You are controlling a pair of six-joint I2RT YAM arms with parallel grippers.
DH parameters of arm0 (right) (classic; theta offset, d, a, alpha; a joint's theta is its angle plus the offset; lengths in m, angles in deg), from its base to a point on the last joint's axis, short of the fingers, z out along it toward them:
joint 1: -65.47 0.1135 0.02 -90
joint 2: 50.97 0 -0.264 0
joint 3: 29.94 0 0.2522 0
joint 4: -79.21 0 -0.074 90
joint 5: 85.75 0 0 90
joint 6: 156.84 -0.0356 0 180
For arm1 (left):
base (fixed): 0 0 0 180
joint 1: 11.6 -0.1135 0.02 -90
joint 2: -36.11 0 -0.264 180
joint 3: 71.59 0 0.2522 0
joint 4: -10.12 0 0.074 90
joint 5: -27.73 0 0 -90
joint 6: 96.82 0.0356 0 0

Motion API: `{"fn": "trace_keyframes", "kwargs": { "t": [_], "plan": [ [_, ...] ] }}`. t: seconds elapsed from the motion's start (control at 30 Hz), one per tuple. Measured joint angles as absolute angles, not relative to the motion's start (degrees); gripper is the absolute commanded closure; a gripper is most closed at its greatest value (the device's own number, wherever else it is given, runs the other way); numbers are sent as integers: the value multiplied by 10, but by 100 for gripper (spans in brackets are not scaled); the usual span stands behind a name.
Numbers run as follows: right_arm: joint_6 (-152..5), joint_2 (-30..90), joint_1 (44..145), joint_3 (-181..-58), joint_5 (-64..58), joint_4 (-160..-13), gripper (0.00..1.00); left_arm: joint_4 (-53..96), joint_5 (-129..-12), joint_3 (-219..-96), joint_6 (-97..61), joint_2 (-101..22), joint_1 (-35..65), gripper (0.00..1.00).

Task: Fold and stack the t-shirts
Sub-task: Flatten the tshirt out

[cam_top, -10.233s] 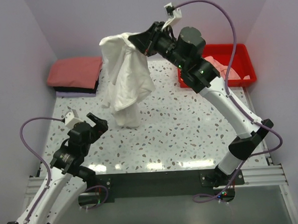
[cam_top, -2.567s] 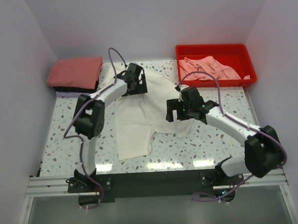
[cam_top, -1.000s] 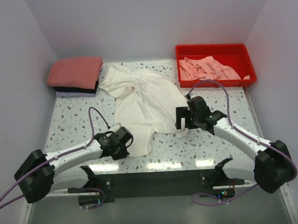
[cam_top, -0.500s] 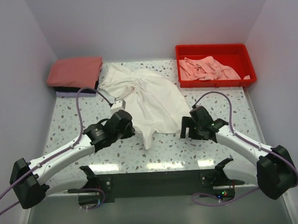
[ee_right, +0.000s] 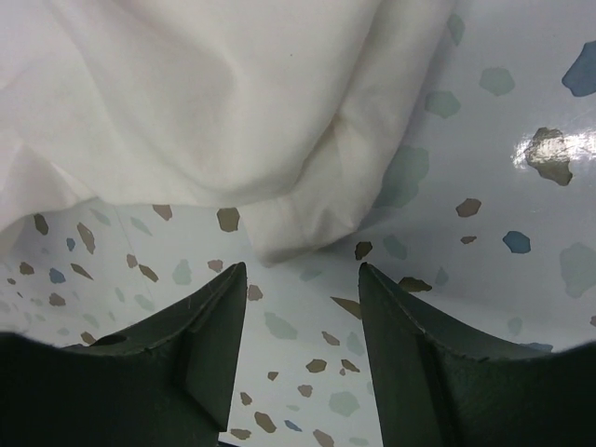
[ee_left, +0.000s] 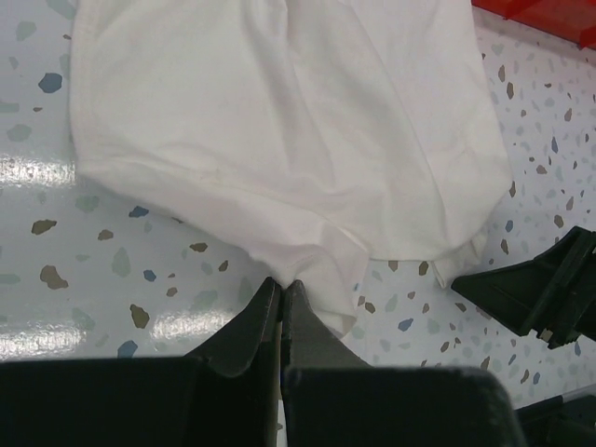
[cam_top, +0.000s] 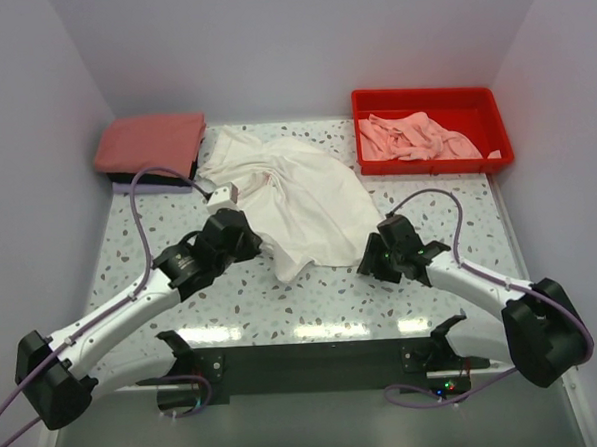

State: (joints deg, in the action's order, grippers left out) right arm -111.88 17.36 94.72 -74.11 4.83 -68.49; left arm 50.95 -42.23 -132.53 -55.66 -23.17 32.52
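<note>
- The left gripper (ee_left: 281, 292) is pressing its fingers together on the near hem of the white t-shirt (ee_left: 279, 121). The fabric is running right into the tips, so it appears to be pinching that edge.
- The right gripper (ee_right: 300, 317) is hovering low over the table (cam_top: 128, 227) with its fingers spread and nothing between them. The shirt's lower right corner is lying just ahead of the gap, not yet inside it.
- Outward from both tools, the shirt is stretching away toward the far side. Its long axis is running from the near hem up to the crumpled collar end beside the folded stack (cam_top: 149, 143) at far left.
- The two grippers are flanking that near hem, and the right arm is the nearer one to the free corner. I judge it is needing only a short push forward before closing.
- The pink t-shirts (cam_top: 414, 137) are lying heaped in the red tray (cam_top: 422, 94) at far right, well apart from both grippers.
</note>
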Motion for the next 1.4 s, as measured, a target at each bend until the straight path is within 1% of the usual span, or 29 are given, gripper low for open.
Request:
{"fn": "trace_keyframes", "kwargs": {
  "t": [0.07, 0.1, 0.13, 0.5, 0.6, 0.63, 0.7, 0.73, 0.9, 1.13, 1.27, 1.4],
  "plan": [
    [-1135, 176, 947, -734, 47, -694, 49, 507, -427, -1319, -552, -225, 318, 100],
    [-1144, 177, 948, -730, 48, -699, 54, 505, -429, -1315, -551, -221, 315, 100],
    [-1150, 178, 948, -728, 48, -702, 55, 505, -431, -1312, -551, -219, 314, 100],
    [-1229, 191, 951, -710, 52, -764, 57, 498, -447, -1286, -541, -202, 301, 100],
    [-1247, 198, 951, -706, 52, -781, 64, 498, -447, -1285, -541, -201, 300, 100],
    [-1254, 200, 951, -705, 52, -786, 69, 498, -447, -1285, -541, -200, 300, 100],
    [-1263, 203, 951, -700, 57, -792, 78, 498, -447, -1285, -541, -196, 298, 100],
    [-1267, 203, 951, -699, 59, -794, 84, 498, -447, -1285, -541, -193, 297, 100],
    [-1279, 203, 951, -688, 66, -806, 100, 498, -446, -1285, -541, -184, 293, 100],
    [-1249, 197, 954, -697, 83, -782, 100, 498, -438, -1285, -541, -184, 287, 100],
    [-1182, 166, 954, -719, 157, -691, 100, 498, -411, -1285, -542, -184, 274, 100],
    [-1107, 159, 949, -768, 236, -618, 100, 496, -388, -1292, -540, -199, 239, 100]
  ]
}}
